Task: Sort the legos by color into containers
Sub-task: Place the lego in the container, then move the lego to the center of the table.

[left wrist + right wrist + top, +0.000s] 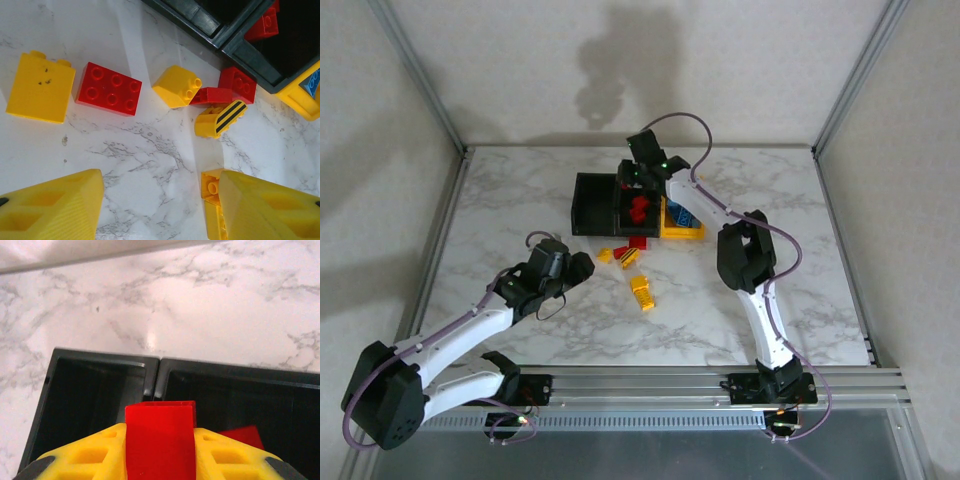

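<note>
Over the black bins' (155, 371) shared rim, right pincer (160, 462) clamps red brick (159, 432).

COUNT | containers (592, 228): three are counted, two black, one yellow | legos loose on the table (150, 165): three red bricks (109, 89) and at least four yellow bricks (40, 87) are counted | held red brick (159, 440): one is counted | arms (470, 335): two are counted

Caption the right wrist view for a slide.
Right gripper holds a red lego over the black containers.
</note>
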Controlling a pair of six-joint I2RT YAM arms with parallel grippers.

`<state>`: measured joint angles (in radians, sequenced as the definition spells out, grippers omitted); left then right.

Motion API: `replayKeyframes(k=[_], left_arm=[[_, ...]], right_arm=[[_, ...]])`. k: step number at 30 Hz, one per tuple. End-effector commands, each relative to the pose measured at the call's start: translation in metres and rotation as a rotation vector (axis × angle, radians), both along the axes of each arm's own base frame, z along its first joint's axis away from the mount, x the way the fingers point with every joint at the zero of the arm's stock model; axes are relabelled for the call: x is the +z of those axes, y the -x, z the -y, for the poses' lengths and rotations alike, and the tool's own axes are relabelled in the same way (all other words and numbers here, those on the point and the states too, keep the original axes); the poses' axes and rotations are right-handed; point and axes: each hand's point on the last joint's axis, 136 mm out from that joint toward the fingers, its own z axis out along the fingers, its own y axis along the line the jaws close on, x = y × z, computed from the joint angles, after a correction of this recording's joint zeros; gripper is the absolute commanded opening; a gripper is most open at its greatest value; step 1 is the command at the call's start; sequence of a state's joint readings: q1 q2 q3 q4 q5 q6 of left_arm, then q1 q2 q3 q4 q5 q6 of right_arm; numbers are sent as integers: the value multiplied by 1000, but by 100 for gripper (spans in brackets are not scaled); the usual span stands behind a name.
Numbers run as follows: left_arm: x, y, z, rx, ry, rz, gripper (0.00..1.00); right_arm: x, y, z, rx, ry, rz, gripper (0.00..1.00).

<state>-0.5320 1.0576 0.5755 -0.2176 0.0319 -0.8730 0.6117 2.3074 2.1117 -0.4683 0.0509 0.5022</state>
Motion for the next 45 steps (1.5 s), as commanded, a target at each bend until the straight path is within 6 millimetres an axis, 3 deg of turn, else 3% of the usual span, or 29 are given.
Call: replayKeyframes(k=[1, 8, 11, 15, 21, 25, 30, 36, 41, 45], left_arm=[[0, 0, 0, 5, 13, -5, 62], [1, 1, -2, 10, 6, -3, 62], [0, 1, -2, 10, 3, -6, 62], [-1, 0, -1, 8, 9, -7, 62], [0, -2, -1, 13, 7, -3, 62], [2, -6, 1, 14, 4, -2, 64], [5, -24, 2, 15, -82, -18, 69], [-8, -51, 15, -16, -118, -34, 71], [-22, -65, 10, 2, -227, -73, 79], [-31, -73, 11, -9, -273, -84, 79]], right_arm=[[-25, -3, 0, -21, 16, -54, 31], [-41, -7, 2, -32, 0, -80, 33], [-45, -8, 0, -30, -6, -87, 40], [-40, -7, 0, -27, -9, -81, 47], [-14, -1, 7, -30, -14, -42, 47], [12, 22, 13, -2, -22, -2, 47], [26, 76, 26, 50, -35, 14, 47], [13, 134, 64, 24, -41, -21, 47], [7, 162, 85, 8, -47, -38, 47], [7, 171, 95, -13, -48, -38, 47]])
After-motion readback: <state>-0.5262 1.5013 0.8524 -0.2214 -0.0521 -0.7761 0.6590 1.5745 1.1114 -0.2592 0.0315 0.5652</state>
